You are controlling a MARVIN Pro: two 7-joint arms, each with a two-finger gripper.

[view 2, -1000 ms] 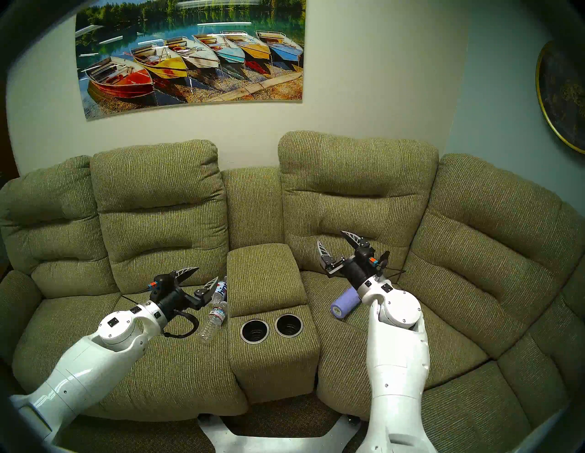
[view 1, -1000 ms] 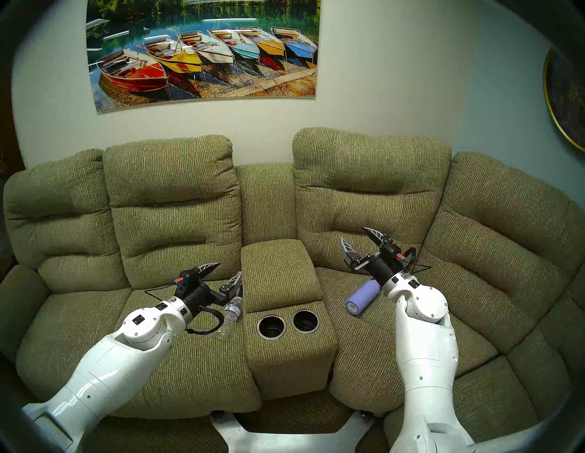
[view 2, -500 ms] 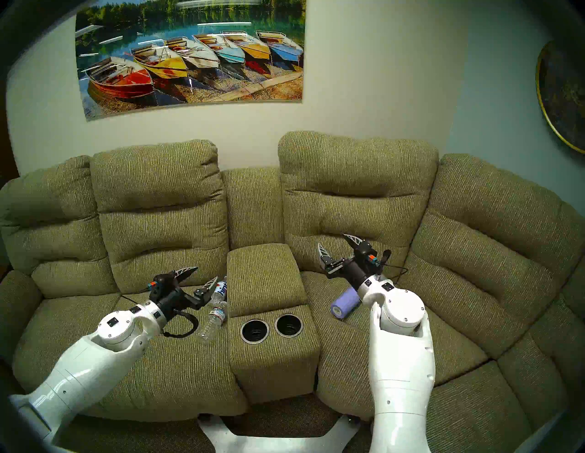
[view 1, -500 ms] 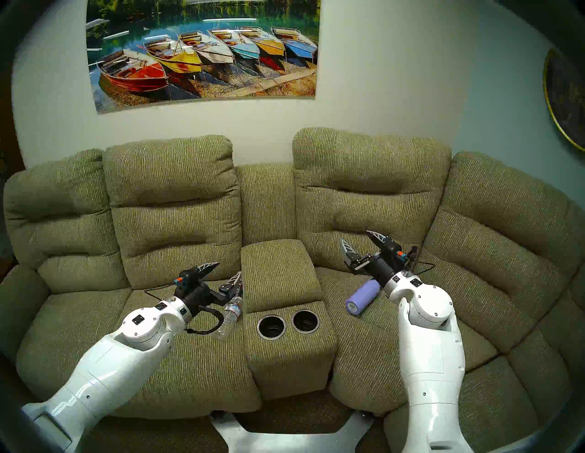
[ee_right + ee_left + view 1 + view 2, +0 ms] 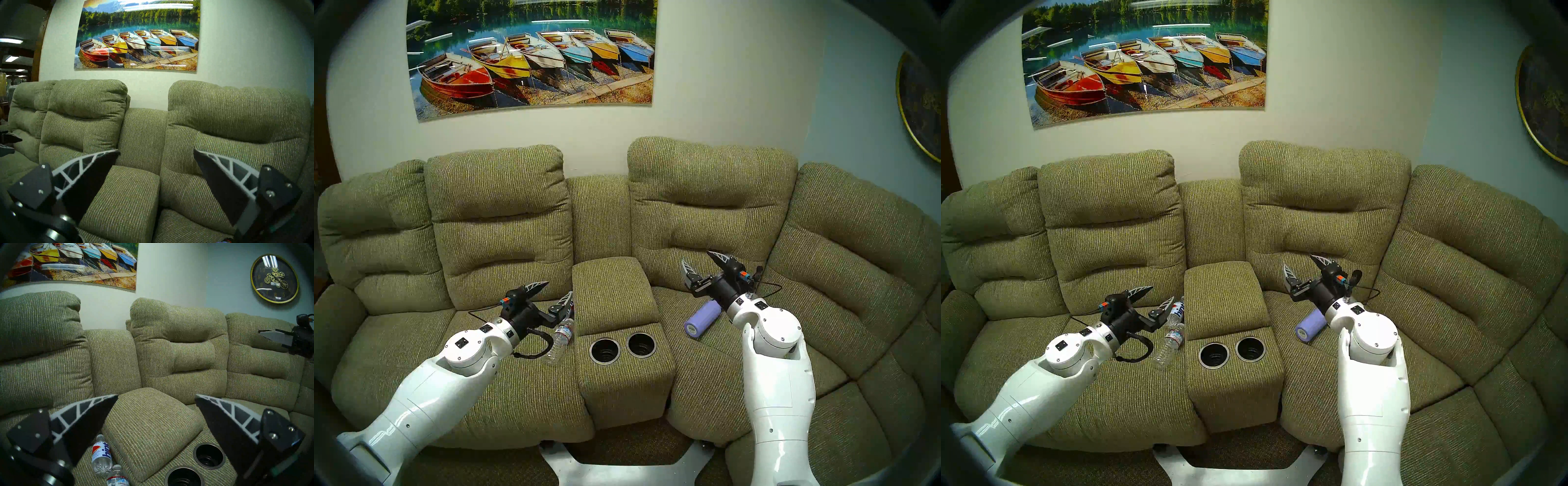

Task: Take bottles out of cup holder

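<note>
Left tool hangs released over the left sofa seat, above the hint bottle, which lies beside a crinkled water bottle. Right tool is released too; the lavender bottle lies on the right seat. Both cup holder wells stand vacant

Living-room setting: green sofa, boat picture, wall clock.

Sofa in ribbed olive cloth; cup holder rims shiny metal; hint bottle clear plastic; lavender bottle smooth and matt.
</note>
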